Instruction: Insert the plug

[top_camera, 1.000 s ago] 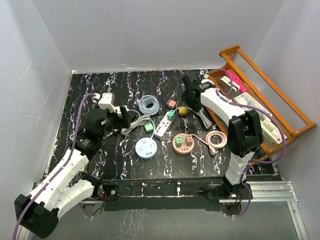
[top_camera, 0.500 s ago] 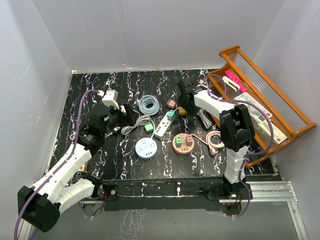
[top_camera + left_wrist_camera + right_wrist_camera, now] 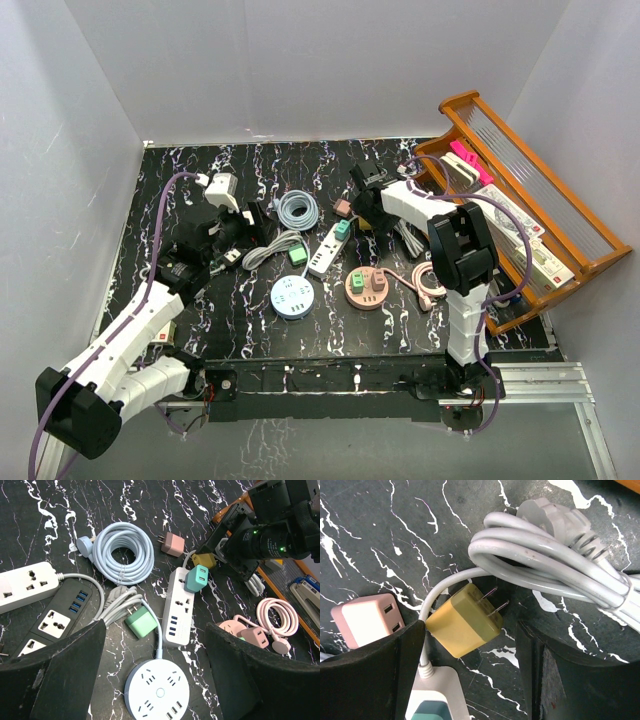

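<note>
A yellow plug [image 3: 465, 625] lies on its side on the black marbled table, prongs pointing up-right in the right wrist view. My right gripper [image 3: 470, 672] is open and straddles it; the plug's left edge is at or against the left finger [image 3: 375, 675], and the right finger stands clear. From above, this gripper [image 3: 364, 200] hides most of the plug. A white power strip [image 3: 179, 607] with a teal plug [image 3: 197, 578] in it lies just beside. My left gripper [image 3: 156, 667] is open and empty, hovering behind and to the left of a round blue-white socket hub [image 3: 156, 690].
A coiled grey cable [image 3: 555, 565] lies just right of the yellow plug, and a pink plug [image 3: 367, 617] to its left. A green plug [image 3: 139, 621], a coiled blue cable [image 3: 122, 550], black and white strips [image 3: 50, 615], a pink hub [image 3: 367, 288] and a wooden rack [image 3: 585, 235] are around.
My right gripper has moved down over the yellow plug and its jaws have widened a little. The left arm has shifted slightly toward the back.
</note>
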Tool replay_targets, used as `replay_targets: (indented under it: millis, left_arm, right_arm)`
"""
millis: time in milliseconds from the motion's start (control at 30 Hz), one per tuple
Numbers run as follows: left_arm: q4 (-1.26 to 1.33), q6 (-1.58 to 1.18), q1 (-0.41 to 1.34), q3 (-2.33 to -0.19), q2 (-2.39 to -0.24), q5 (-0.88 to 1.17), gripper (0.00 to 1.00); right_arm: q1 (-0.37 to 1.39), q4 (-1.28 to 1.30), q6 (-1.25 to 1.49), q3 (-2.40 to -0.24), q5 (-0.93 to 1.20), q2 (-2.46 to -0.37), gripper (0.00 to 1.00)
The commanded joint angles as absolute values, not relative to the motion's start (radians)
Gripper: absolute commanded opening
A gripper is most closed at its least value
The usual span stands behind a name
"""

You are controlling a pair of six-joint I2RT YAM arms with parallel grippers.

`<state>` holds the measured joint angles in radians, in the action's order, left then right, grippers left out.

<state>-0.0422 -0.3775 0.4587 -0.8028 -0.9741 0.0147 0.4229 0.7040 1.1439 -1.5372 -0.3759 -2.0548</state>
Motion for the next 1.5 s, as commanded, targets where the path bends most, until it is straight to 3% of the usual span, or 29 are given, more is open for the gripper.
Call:
replay_targets:
  millis: [0, 767, 1000, 1233, 1467]
  left_arm:
    - [-0.025, -0.371, 0.462, -0.824, -0.956, 0.023, 0.79]
    - [-0.018, -0.372, 0.462, -0.826, -0.982, 0.032, 0.79]
    - [-0.002, -0.379, 0.462, -0.81, -0.98, 0.03, 0.79]
    - [0.0, -0.374, 0.462, -0.805, -0.981, 0.03, 0.79]
    - [-0.003, -0.368, 0.462, -0.799, -0.972, 0.025, 0.79]
  right_arm:
    - [0.423, 0.693, 1.074, -1.594, -0.396, -2.089, 0.7]
    - [0.416, 0.731, 0.903, -1.632, -0.418, -2.12, 0.69]
    - [0.41, 0.68, 0.759, -1.579, -0.331, -2.082, 0.61]
    - [0.409, 0.65, 0.742, -1.504, -0.317, -2.03, 0.68]
    - [0.402, 0.705, 0.844, -1.591, -0.384, -2.076, 0.68]
